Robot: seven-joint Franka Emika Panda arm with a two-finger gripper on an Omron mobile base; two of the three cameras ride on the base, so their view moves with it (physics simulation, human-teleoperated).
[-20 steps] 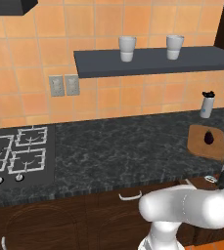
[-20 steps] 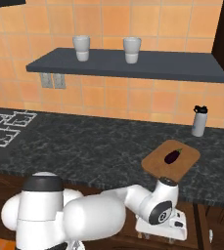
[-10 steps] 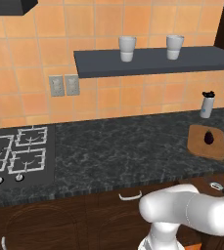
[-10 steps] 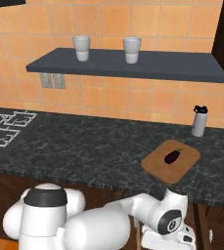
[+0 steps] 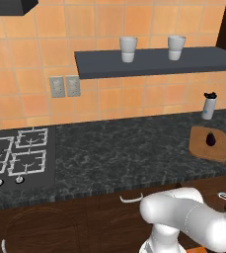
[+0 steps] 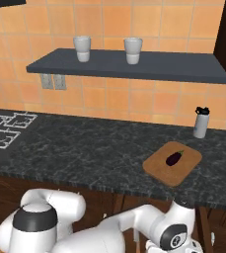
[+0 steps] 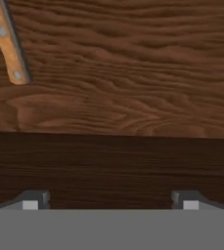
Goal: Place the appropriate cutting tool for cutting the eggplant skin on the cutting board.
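Note:
The eggplant (image 5: 210, 139) (image 6: 173, 158), small and dark purple, lies on the light-brown cutting board (image 5: 201, 149) (image 6: 183, 171) at the right end of the counter. My arm reaches down below the counter's front edge, under the board. In the hand view my gripper (image 7: 111, 202) is open, its fingertips (image 7: 30, 203) wide apart with nothing between them. It faces a wood-grain surface. At the upper left of that surface lies a wooden tool handle (image 7: 8, 41) with two rivets and a dark edge. Its blade is out of frame.
A white bottle (image 5: 208, 106) (image 6: 200, 122) stands behind the board against the tiled wall. Two cups (image 5: 128, 49) (image 6: 132, 50) sit on the dark shelf above. The stove (image 5: 16, 155) is at the counter's left. Dark wooden cabinet fronts (image 5: 60, 222) run below the counter.
The hand has moved back from the counter's front edge, pulling a drawer further open in front of the cabinets. The jaws stay open. Eggplant and board have not moved.

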